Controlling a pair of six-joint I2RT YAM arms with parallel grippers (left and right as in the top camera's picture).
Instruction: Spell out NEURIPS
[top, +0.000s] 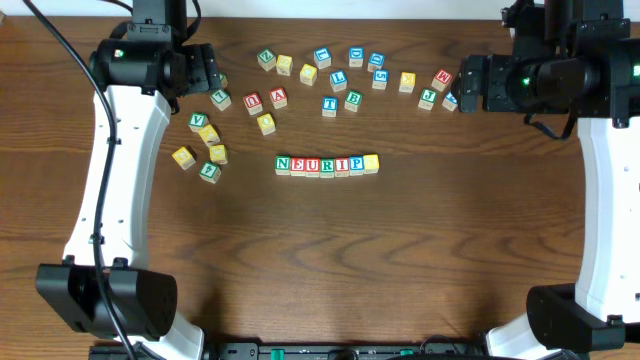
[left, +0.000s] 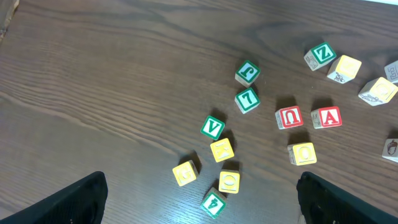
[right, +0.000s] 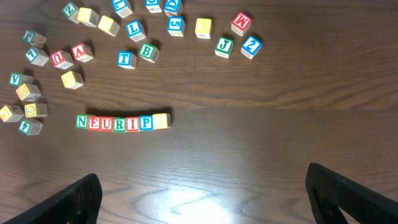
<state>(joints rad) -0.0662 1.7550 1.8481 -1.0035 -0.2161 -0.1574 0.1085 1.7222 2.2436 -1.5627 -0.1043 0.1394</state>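
Seven small wooden cubes stand in a touching row mid-table, reading NEURIPS up to the P: green N, red E, red U, green R, red I, blue P, then a plain yellow-topped cube. The right wrist view shows the same row at the middle left. My left gripper hangs open at the back left, above loose cubes. My right gripper hangs open at the back right. Neither holds anything, and both are well away from the row.
Loose lettered cubes lie in an arc along the back, among them red A, blue T, green B and blue L. A cluster of yellow and green cubes sits at the left. The arm bases stand at both front corners.
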